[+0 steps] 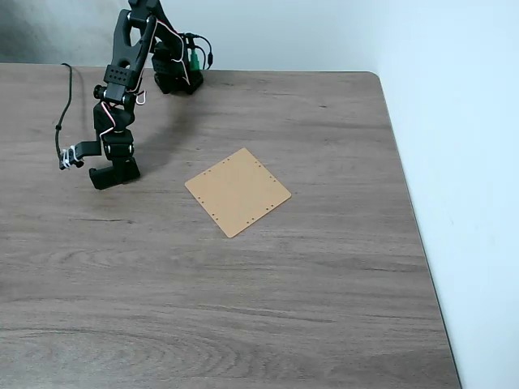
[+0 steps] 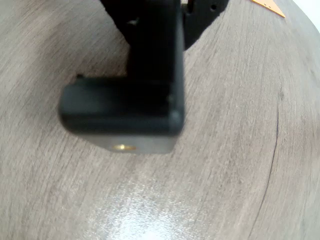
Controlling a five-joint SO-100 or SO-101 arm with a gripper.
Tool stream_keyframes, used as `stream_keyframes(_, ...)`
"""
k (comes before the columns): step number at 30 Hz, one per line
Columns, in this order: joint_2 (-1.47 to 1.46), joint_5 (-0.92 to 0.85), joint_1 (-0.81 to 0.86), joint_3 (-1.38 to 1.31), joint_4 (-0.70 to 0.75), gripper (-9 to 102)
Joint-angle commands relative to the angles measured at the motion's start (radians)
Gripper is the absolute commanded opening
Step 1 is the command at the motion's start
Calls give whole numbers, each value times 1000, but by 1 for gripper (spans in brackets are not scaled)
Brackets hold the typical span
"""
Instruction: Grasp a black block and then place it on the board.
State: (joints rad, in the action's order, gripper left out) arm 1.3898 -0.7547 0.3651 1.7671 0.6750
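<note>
Black block (image 2: 120,112) clamped in fingers (image 1: 113,174), long axis horiz. in wrist view, well left of board (image 1: 238,192).

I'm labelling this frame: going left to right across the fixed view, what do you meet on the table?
Dangling black cable → gripper, low at the table with the black block → board → table's right edge.
</note>
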Motion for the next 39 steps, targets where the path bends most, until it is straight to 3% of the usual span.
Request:
stream_keyframes(1, 58, -20, -2, -14, 8, 0)
stream_keyframes(10, 321, 41, -114, 28, 150, 0)
stream_keyframes(19, 486, 216, -449, -43, 245, 0)
stream_keyframes(27, 288, 339, -678, -278, 307, 0)
stream_keyframes(39, 69, 337, -698, -354, 236, 0)
